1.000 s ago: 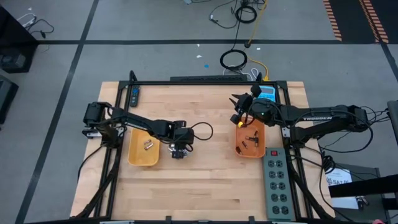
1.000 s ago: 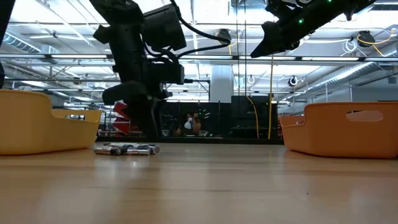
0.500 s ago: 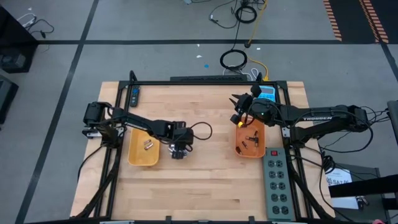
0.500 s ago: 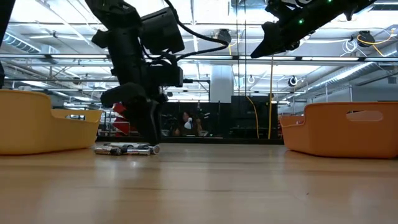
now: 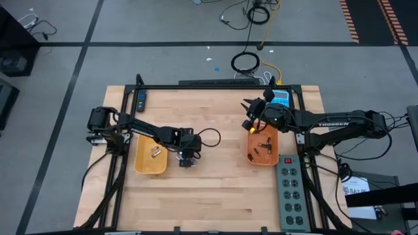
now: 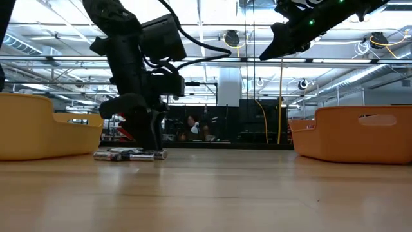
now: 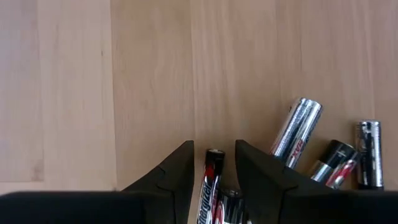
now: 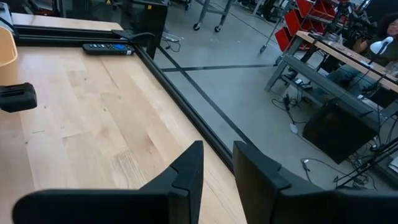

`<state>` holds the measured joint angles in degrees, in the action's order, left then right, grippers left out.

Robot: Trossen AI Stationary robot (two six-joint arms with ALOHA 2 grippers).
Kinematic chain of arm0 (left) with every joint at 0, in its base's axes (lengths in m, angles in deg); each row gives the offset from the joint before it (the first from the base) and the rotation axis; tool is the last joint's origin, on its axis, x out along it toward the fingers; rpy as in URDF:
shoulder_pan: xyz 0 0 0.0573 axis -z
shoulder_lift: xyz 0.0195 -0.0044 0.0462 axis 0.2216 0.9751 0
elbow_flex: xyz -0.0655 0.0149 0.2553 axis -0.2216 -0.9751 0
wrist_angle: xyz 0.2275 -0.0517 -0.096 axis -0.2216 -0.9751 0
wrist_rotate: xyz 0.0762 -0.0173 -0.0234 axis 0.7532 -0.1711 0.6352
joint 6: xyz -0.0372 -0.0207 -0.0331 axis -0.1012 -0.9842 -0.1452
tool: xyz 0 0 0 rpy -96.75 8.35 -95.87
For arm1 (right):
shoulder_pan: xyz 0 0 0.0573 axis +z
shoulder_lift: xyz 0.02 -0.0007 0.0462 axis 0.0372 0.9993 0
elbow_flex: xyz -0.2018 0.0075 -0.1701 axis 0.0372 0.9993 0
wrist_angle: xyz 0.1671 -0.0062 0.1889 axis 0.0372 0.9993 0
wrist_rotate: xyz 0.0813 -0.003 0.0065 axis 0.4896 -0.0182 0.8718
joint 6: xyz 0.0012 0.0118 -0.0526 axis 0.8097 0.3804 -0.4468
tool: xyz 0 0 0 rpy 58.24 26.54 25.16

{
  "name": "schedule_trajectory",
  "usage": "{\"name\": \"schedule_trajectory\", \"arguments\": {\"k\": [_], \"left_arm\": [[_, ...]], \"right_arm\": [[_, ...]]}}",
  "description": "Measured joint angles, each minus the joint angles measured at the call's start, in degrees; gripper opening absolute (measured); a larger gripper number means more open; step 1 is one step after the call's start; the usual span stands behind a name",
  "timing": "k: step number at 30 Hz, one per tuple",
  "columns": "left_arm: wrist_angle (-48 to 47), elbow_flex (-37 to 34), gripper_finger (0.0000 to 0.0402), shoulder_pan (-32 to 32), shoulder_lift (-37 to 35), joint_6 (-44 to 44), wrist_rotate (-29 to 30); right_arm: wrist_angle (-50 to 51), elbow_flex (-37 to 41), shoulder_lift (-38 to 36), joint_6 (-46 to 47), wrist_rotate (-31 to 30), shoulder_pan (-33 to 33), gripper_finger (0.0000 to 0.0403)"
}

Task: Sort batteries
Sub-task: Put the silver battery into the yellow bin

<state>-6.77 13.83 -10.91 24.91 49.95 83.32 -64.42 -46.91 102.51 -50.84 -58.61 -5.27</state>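
Several batteries (image 7: 297,130) lie loose on the table just right of the yellow tray (image 5: 142,163), which has two silvery batteries (image 5: 155,151) in it. My left gripper (image 7: 214,155) points down over this cluster (image 6: 129,154), open. Its fingertips stand on either side of a black-and-red battery (image 7: 213,180); I cannot tell whether they touch it. The orange tray (image 5: 261,158) at the right holds several dark batteries (image 5: 264,145). My right gripper (image 5: 248,104) hangs raised over that tray's far end, its fingers (image 8: 186,171) slightly apart with nothing between them.
A grey power strip (image 5: 292,192) lies near the table's right edge, and a blue device (image 5: 279,98) sits at the far right. A black remote (image 5: 142,101) rests at the far left by the frame rail. Bare wood lies between the two trays.
My left gripper has sunk a little toward the loose batteries and eased slightly toward the yellow tray. Its finger gap is unchanged. My right arm has kept still.
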Motion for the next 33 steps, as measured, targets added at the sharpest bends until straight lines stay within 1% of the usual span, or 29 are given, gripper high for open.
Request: {"name": "schedule_trajectory", "arguments": {"k": [5, 8, 11, 15, 17, 24, 33], "left_arm": [[-0.1, 0.0, 0.0124, 0.0, 0.0, 0.0, 0.2], [-0.7, 0.0, 0.0112, 0.0, 0.0, 0.0, 0.3], [-1.4, 0.0, 0.0082, 0.0, 0.0, 0.6, 0.3], [-1.5, 0.1, 0.0028, 0.0, 0.4, 3.4, 0.6], [-1.3, 0.1, 0.0014, 0.0, 1.0, 4.7, 1.2], [0.4, 0.2, 0.0003, 0.0, 2.0, 5.8, 1.8], [0.2, 0.2, 0.0001, -0.1, 2.1, 6.1, 1.2]], "right_arm": [[0.0, 0.0, 0.0, 0.0, 0.0, 0.0, 0.0080], [0.0, 0.0, 0.0, 0.0, 0.0, 0.0, 0.0080], [0.0, 0.0, 0.0, 0.0, 0.1, 0.0, 0.0080], [0.0, 0.0, 0.0, 0.0, 0.2, 0.0, 0.0080], [0.0, 0.0, 0.0, 0.0, 0.2, 0.0, 0.0080], [0.1, 0.0, 0.0, 0.0, 0.2, 0.0, 0.0080], [0.5, 0.0, 0.0, 0.1, 0.2, 0.0, 0.0080]]}}
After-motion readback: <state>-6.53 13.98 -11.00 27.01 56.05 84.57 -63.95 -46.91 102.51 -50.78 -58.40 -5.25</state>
